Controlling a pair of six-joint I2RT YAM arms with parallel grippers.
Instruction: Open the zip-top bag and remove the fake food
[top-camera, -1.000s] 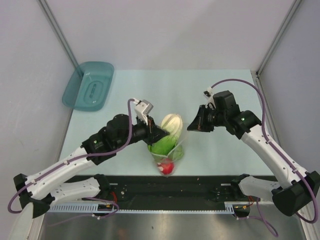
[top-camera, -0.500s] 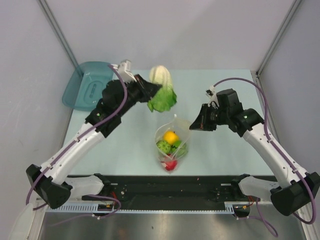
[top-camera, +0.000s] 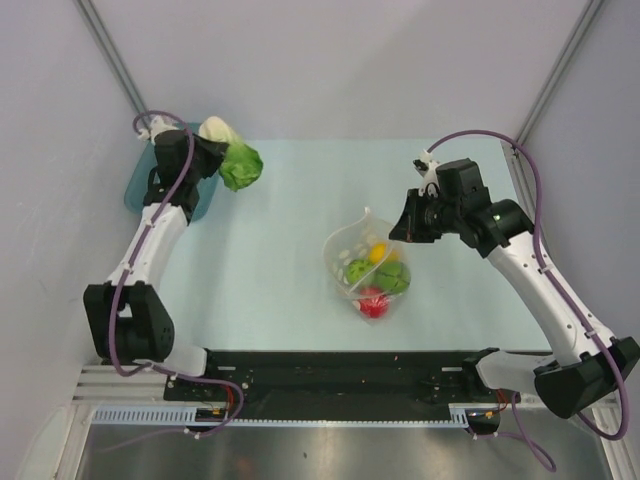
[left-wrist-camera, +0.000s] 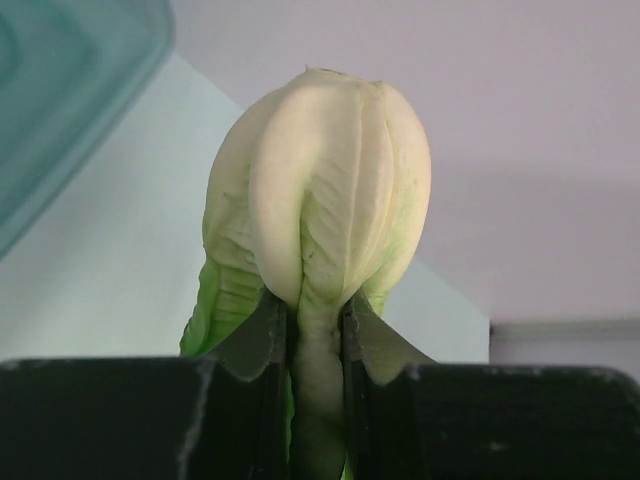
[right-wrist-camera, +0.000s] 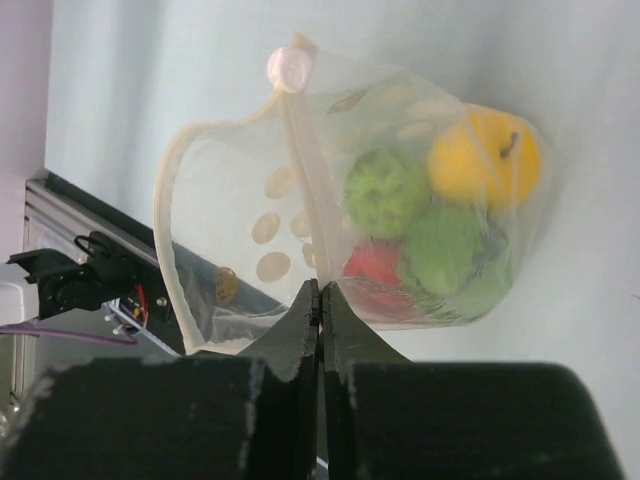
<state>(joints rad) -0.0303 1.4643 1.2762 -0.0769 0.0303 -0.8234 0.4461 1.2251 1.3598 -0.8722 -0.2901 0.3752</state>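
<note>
Starting on the left: the left gripper (top-camera: 222, 152) sat well to the left of the zip-top bag (top-camera: 345, 245) and further back, fingers clamped on the pale stem of the lettuce leaf (top-camera: 240, 166). The wrist view showed the stem pinched snugly between both jaws, with the leaf standing up past them. The teal tray (left-wrist-camera: 60, 100) lay under that arm, also way left of the bag. From above, the leaf looked to hang about over the tray's bag-side edge, not its middle.

So my take on the step in hand: it was a drop-off. Doing it well meant nudging a bit further from the bag so the leaf cleared the rim, lowering, then opening. Ruffled plastic like that is light and could bounce off a rim if let go from high up.

The bag itself hung from the right gripper, mouth gaping, with a yellow fruit (right-wrist-camera: 485, 155), a couple of green pieces (right-wrist-camera: 385, 190) and a red piece (right-wrist-camera: 372, 268) inside. I'd call the job only partly done.

At the bag's right side, the right gripper (right-wrist-camera: 320, 295) had its fingers shut tight on a bit of the bag's wall near the opening. I'd say that pinch should hold the mouth up and steady. Tugging could send the round fruit rolling before the next reach.
</note>
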